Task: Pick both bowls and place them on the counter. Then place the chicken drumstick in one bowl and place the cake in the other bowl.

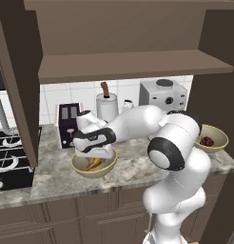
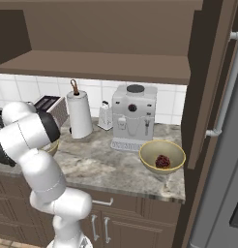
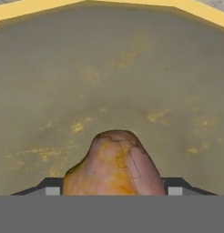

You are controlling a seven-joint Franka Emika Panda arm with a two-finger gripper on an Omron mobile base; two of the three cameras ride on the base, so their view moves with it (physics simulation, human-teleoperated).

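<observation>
One olive-beige bowl (image 1: 94,171) stands on the marbled counter (image 1: 133,169) in front of the toaster. My gripper (image 1: 93,156) reaches down into it. In the hand view the gripper (image 3: 113,189) is shut on the orange-brown chicken drumstick (image 3: 114,164), which fills the gap between the two dark tips just above the bowl's floor (image 3: 109,68). The drumstick (image 1: 92,163) also peeks out under the hand. The second bowl (image 2: 150,164) stands at the counter's right end with the dark red cake (image 2: 163,161) inside it, also seen from the left as bowl (image 1: 219,143) and cake (image 1: 207,141).
Along the back wall stand a toaster (image 1: 69,125), a paper towel roll (image 1: 107,107), a small grater (image 2: 105,116) and a coffee machine (image 2: 134,116). A stove (image 1: 9,159) lies to the left. A dark wooden shelf (image 1: 133,64) hangs overhead, and a cabinet door handle (image 2: 225,87) is at the right.
</observation>
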